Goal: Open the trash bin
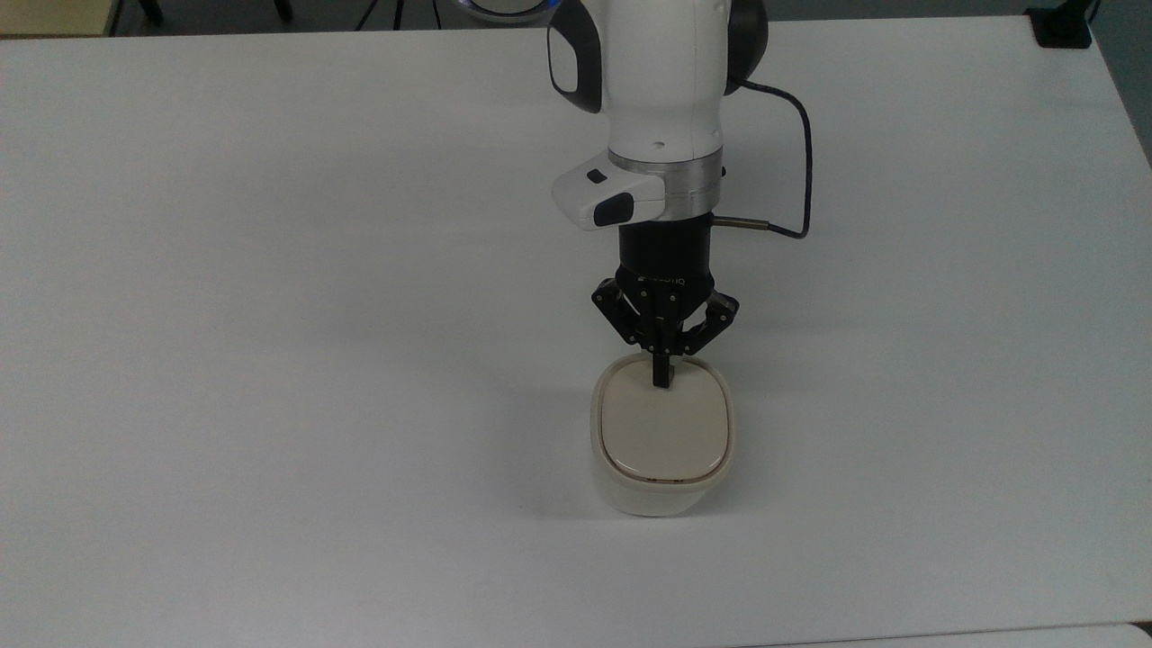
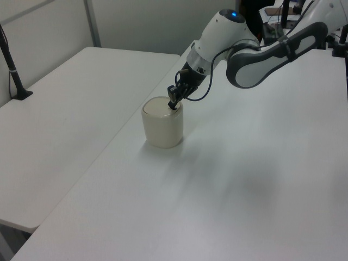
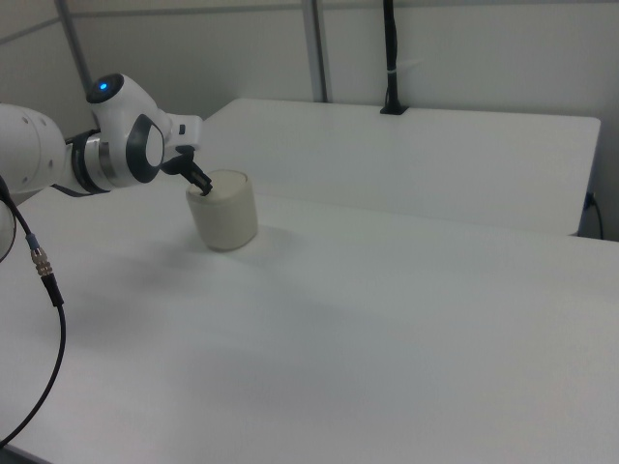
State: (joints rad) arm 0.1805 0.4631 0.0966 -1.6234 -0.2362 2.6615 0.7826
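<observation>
The trash bin (image 1: 661, 450) I am working on, a small cream-white tub with rounded-square sides, stands upright on the white table (image 1: 270, 315). Its beige lid (image 1: 663, 432) sits flat and closed in the rim. My pincer (image 1: 662, 382), fingers pressed together, comes down on the lid's far edge in the top view, hiding the spot beneath it.
</observation>
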